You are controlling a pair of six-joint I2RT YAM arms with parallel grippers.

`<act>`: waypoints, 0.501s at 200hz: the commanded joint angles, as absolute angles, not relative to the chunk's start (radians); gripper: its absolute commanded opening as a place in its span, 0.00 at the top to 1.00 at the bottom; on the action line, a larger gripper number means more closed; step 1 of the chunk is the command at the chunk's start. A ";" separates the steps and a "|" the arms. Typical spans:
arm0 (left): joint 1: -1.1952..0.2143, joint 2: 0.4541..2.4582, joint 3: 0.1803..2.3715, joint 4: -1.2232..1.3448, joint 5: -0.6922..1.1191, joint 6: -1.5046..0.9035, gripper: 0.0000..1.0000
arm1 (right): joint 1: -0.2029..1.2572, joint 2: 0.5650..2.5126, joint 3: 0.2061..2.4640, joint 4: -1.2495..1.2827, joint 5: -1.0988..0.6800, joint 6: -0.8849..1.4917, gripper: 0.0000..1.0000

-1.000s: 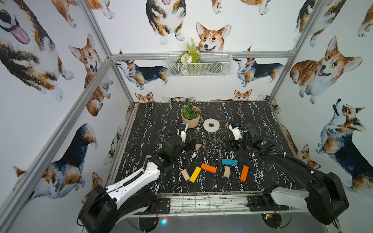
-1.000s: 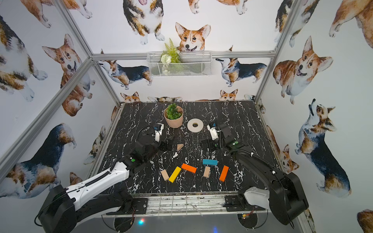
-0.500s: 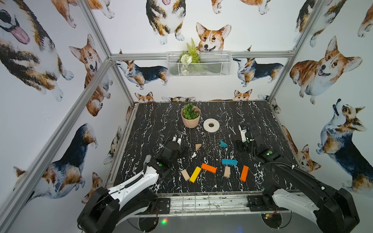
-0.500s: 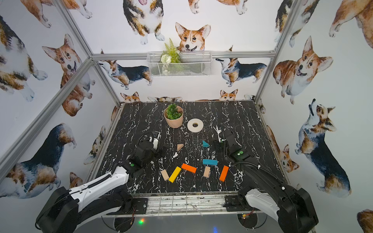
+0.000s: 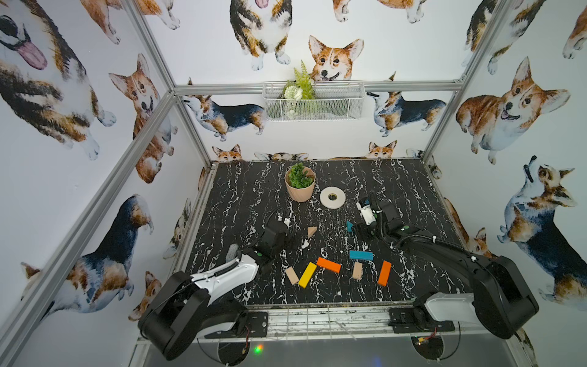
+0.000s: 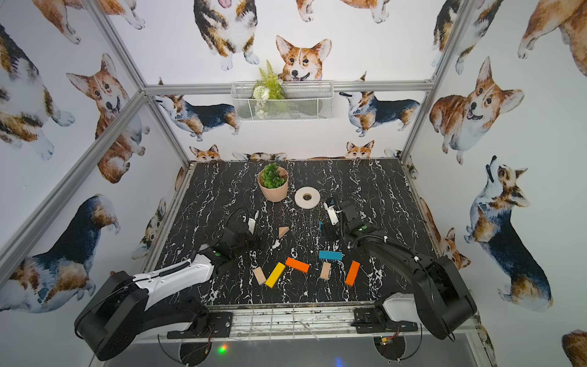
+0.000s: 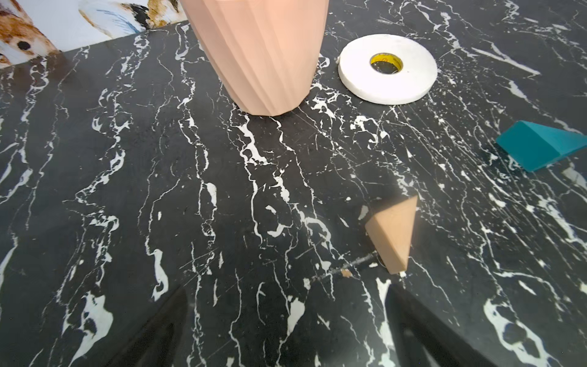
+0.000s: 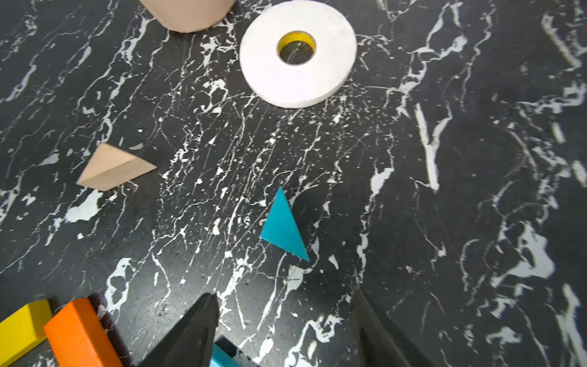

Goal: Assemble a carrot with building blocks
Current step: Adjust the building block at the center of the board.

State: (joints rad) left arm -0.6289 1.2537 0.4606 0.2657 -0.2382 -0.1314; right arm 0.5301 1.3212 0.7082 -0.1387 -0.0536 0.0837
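No carrot shape shows; the building blocks lie loose on the black marble table. The blue triangle [image 5: 349,226] [image 8: 282,228] lies flat just ahead of my right gripper [image 8: 284,294], which is open and empty. The plain wood triangle [image 5: 312,231] [image 7: 394,235] stands just beyond one fingertip of my open, empty left gripper [image 7: 286,287]. Nearer the front lie a blue bar [image 5: 361,255], two orange bars [image 5: 328,265] [image 5: 384,273], a yellow bar [image 5: 307,275] and two short plain-wood blocks [image 5: 291,275] [image 5: 357,270].
A potted green plant [image 5: 300,186] and a white tape roll [image 5: 332,197] stand behind the triangles at the middle back. A wire basket [image 5: 313,101] hangs on the back wall. Walls close the table on three sides.
The blue triangle, covered by the right gripper a second ago, now lies in the open; that gripper backed off, then came close again. The left arm drew back toward the front.
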 commanded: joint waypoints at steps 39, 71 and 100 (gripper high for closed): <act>-0.627 1.292 0.495 0.295 -0.179 -0.151 0.02 | 0.532 1.496 0.833 -0.133 -0.108 0.051 0.27; -0.628 1.270 0.489 0.285 -0.181 -0.156 0.01 | 0.532 1.556 0.881 -0.176 -0.110 0.057 0.29; -0.627 1.265 0.493 0.277 -0.179 -0.158 0.01 | 0.531 1.598 0.912 -0.221 -0.107 0.075 0.29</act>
